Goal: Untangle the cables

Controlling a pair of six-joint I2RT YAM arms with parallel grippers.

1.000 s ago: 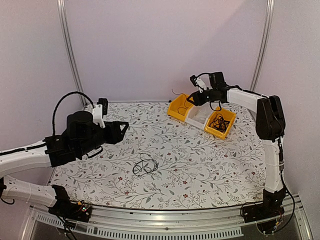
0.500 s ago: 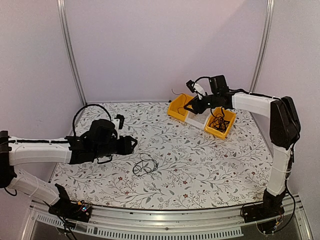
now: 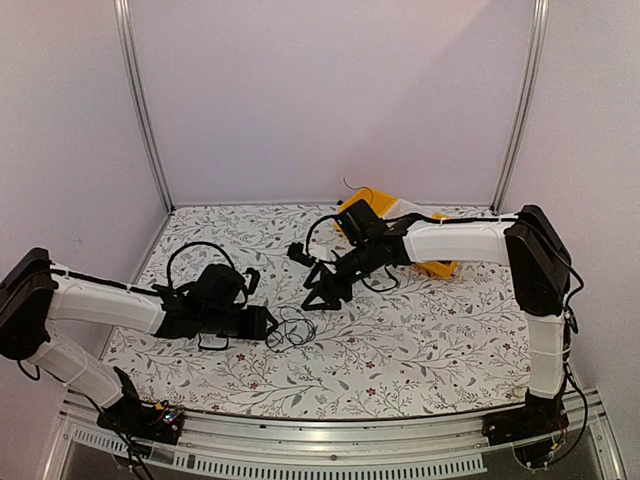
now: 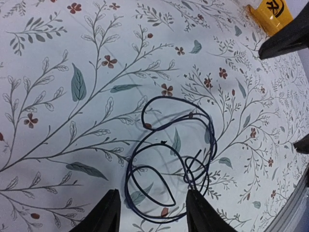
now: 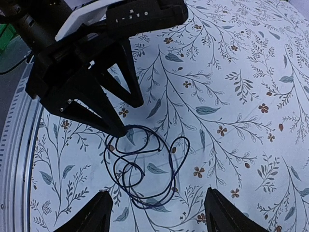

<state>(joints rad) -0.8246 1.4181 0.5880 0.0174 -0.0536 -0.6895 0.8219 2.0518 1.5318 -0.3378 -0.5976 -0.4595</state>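
Black thin-wire cable clump sits on the tabletop, left of centre and toward the near edge. It's one small scribble of overlapping loops, lying flat.

Left gripper is low at the clump's left side. In its wrist view the fingers are spread with nothing between them, and the nearest loop of the clump lies in the gap between the tips. I can't confirm contact.

Right gripper is just beyond the clump on the far side, pointing down at it. Its jaws are also apart and empty. Its wrist view looks down on the clump, with the left gripper at the clump's edge.

Progress, as I read it: nothing is untangled yet. The loops cross in several places and neither arm holds wire, so this looks like approach or pre-grasp with both arms. Left to do: get a grip on two separate strands, pull them apart, lay the wire out.

The yellow bins at far right are mostly hidden behind the right arm, so I can't tell what's in them.

Surface is a white sheet with a grey-green leaf and small red flower print. The busy pattern makes thin wire harder to pick out. The room has plain pale lilac walls, two aluminium uprights in the far corners and an aluminium rail along the near edge.
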